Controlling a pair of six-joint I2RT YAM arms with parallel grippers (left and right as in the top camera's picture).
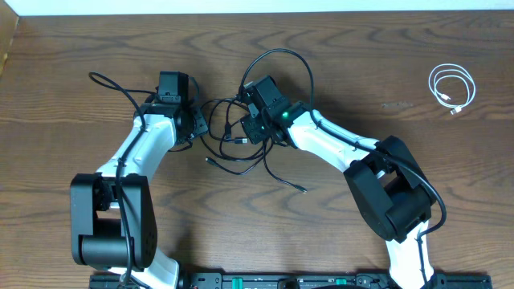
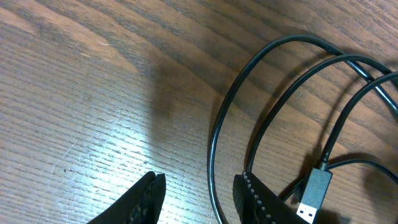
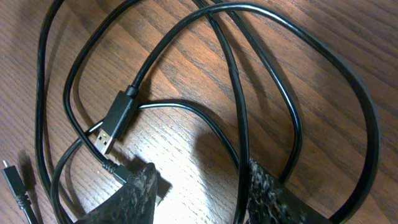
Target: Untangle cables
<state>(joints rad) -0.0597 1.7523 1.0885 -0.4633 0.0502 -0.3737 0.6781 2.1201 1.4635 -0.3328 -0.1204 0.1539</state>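
Two black cables (image 1: 229, 148) lie looped over each other at the table's middle, between my two grippers. The white cable (image 1: 451, 87) sits coiled by itself at the far right. My left gripper (image 1: 196, 125) is at the tangle's left edge, open, and one black strand (image 2: 213, 155) runs between its fingers without being pinched. A USB plug (image 2: 313, 193) lies just right of it. My right gripper (image 1: 246, 128) is over the tangle's right side, also open. A black strand (image 3: 241, 124) runs along the inner face of its right finger (image 3: 270, 193). Another USB plug (image 3: 117, 121) lies ahead of the right gripper's jaws.
A small plug end (image 3: 12, 180) lies at the left of the right wrist view. Loose cable tails reach toward the table's front (image 1: 289, 183). Thicker black arm wires (image 1: 277, 56) arch above each wrist. Bare wood (image 1: 361, 56) separates the tangle from the white coil.
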